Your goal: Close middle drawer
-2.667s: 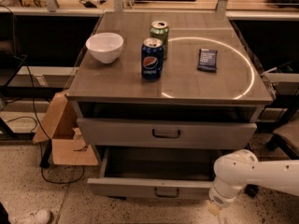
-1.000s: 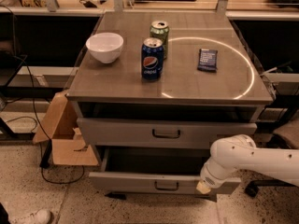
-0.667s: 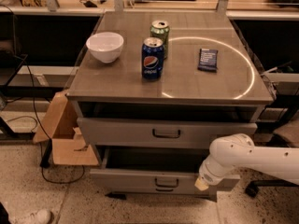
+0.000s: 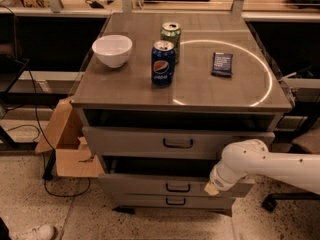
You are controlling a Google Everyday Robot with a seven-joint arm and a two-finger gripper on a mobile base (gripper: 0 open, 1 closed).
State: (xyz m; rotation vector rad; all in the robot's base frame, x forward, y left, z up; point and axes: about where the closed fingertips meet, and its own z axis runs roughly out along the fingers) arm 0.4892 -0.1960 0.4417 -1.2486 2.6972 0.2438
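The middle drawer (image 4: 150, 185) has slid most of the way in since a moment ago, and its front now stands only slightly proud of the bottom drawer (image 4: 145, 201) (a dark gap remains above it). The gripper (image 4: 211, 187) presses on the middle drawer's right end. Whether the gripper is open or closed cannot be told, and the arm runs off the right edge.

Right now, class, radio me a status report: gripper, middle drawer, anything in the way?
Gripper low, at the right end of the middle drawer, by its front panel. Drawer partly open, dark gap above its front. Nothing seen blocking its path.
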